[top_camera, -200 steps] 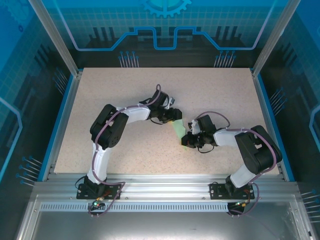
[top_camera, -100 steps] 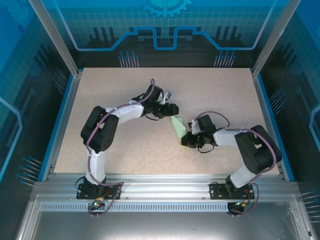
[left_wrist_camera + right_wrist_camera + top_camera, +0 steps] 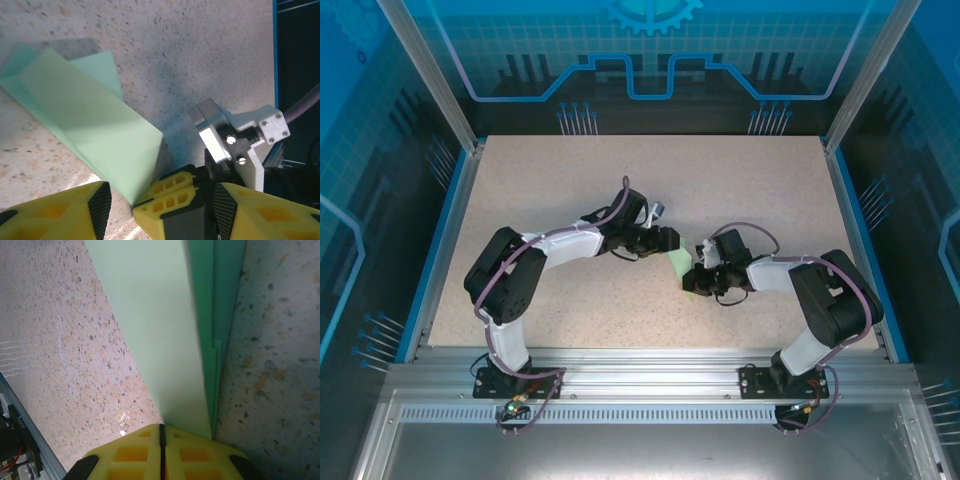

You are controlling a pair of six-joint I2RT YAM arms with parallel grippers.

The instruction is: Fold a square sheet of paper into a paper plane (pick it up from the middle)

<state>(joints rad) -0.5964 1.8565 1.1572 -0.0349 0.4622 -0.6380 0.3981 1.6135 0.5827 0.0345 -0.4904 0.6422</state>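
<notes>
Right pincer (image 3: 161, 436) clamps one end of the mint paper plane (image 3: 150, 325).

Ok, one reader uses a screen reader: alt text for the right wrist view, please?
Yellow fingers, shut together at the bottom edge, pinch a folded mint-green paper that stretches away over the speckled tabletop, layered edges along its right side.

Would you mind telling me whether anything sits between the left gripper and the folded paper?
Only the right gripper: shut on a corner of the folded paper, it sits below the open jaws of the left gripper. Nothing else visible intervenes.
</notes>
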